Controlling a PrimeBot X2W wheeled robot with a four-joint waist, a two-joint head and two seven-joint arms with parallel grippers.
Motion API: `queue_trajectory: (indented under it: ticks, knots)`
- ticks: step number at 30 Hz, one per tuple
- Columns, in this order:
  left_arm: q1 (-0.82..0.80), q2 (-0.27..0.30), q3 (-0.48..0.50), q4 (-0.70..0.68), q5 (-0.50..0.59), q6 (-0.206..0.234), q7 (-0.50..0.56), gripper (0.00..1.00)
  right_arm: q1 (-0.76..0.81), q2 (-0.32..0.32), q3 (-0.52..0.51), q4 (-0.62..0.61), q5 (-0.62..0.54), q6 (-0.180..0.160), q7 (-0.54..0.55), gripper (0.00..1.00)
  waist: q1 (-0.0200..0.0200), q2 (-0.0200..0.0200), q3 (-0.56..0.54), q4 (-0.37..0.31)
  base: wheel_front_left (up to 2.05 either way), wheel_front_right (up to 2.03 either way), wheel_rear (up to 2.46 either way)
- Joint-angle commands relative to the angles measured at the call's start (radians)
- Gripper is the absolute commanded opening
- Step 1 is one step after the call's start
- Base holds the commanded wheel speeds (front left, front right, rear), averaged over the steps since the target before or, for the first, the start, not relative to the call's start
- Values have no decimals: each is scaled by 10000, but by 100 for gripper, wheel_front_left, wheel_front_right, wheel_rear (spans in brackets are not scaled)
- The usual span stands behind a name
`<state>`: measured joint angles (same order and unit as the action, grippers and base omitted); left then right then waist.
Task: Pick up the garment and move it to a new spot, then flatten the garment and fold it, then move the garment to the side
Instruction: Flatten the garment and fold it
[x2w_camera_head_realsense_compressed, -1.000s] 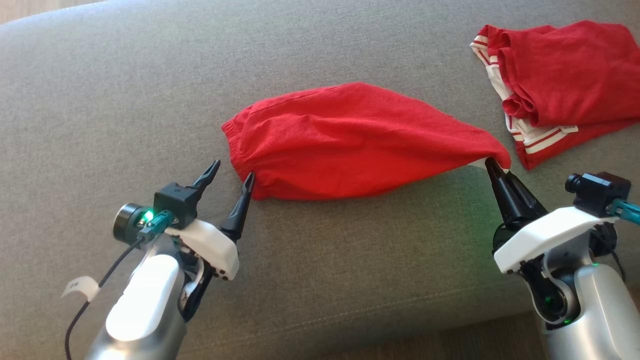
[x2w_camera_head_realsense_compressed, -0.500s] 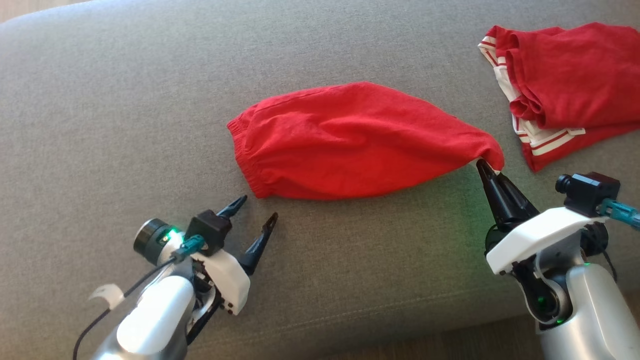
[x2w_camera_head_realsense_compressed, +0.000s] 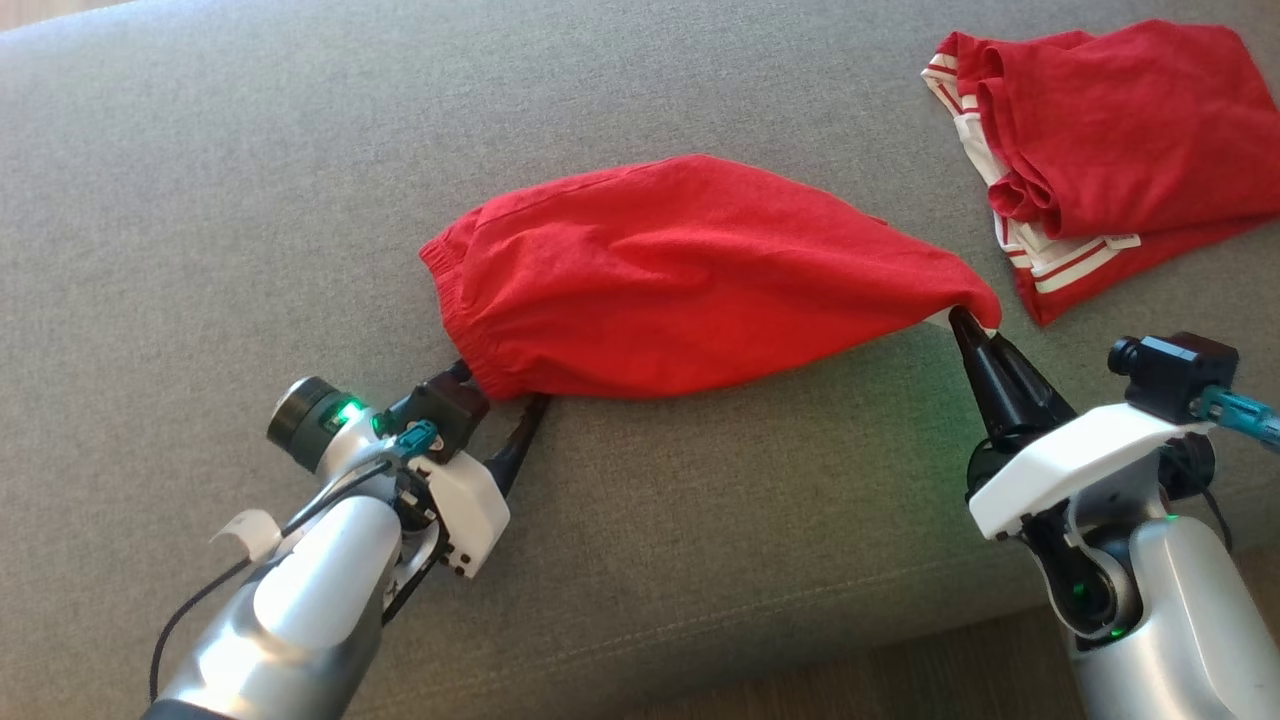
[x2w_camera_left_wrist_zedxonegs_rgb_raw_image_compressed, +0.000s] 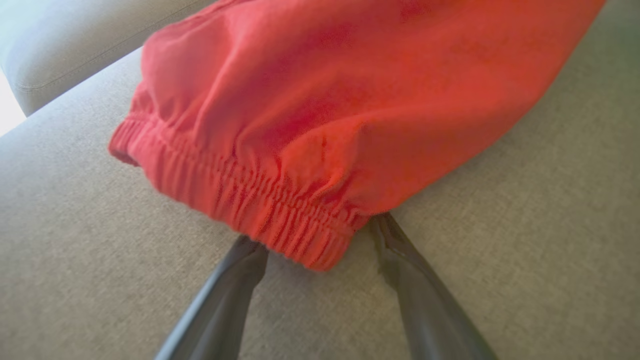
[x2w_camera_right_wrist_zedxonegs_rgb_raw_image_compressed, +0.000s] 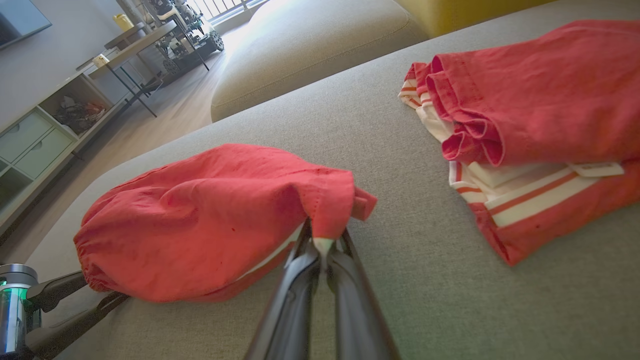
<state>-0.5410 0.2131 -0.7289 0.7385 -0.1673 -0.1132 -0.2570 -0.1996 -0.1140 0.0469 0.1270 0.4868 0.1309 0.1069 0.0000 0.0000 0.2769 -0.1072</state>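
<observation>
Once the wide left pincer (x2w_camera_head_realsense_compressed: 497, 388) had advanced astride the garment's (x2w_camera_head_realsense_compressed: 680, 280) waistband (x2w_camera_left_wrist_zedxonegs_rgb_raw_image_compressed: 280, 215), right pincer (x2w_camera_head_realsense_compressed: 960, 322) clamping the opposite corner, flattening could follow.

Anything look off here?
Nothing damaged or spilled. The red cloth garment lies bunched and puffed on the grey fabric sofa cushion, not flat: right gripper shut on one corner, left gripper open, its fingers straddling the elastic waistband's corner.

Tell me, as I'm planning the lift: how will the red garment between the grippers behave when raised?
Probably floppy: the red garment creases and sags on the sofa. Likely light: the right gripper holds one end up by a small pinch.
</observation>
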Motion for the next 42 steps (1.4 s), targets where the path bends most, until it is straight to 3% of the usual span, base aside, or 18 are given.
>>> queue_trajectory:
  ticks: [1,2,3,4,11,22,26,35,39,42]
  knots:
    - [-292,144,220,-110,80,16,-47,100,-272,-43,227,-368,-70,-2,-87,0,0,0,-2,-8,0,0,0]
    - [-292,117,170,-122,82,-7,-47,100,-268,-42,226,-360,-77,-2,-94,0,0,0,-11,-12,0,0,0]
    - [-290,95,134,-159,64,-31,-47,45,-264,-40,223,-353,-85,-2,-100,0,0,0,-18,-10,0,0,0]
    - [-285,82,118,-227,36,-50,-47,0,-260,-36,218,-347,-93,-2,-106,0,0,0,-29,2,0,0,0]
    - [89,314,99,-905,-161,-127,-47,0,-197,-96,125,-218,-120,-2,-111,0,0,0,-391,302,0,0,0]
    - [770,1082,277,-3113,-1486,-171,-47,0,-406,-570,-58,-300,-96,-2,84,0,0,0,-1323,1113,0,0,0]
    - [863,1338,265,-3071,-1494,-172,-47,0,-470,-568,-58,-363,-83,-2,207,0,0,0,-1429,1159,0,0,0]
    - [1120,1150,92,-2403,-1761,-167,-47,0,-313,-457,-42,-405,-52,-2,177,0,0,0,-1325,1027,0,0,0]
    - [1399,828,1193,-3076,-2213,140,-47,0,-213,-367,-144,-436,-32,-2,80,0,0,0,-1268,945,0,0,0]
    - [2067,419,2821,-4314,-2450,595,-47,0,-13,-260,-273,-473,25,-2,-60,0,0,0,-1286,1035,0,0,0]
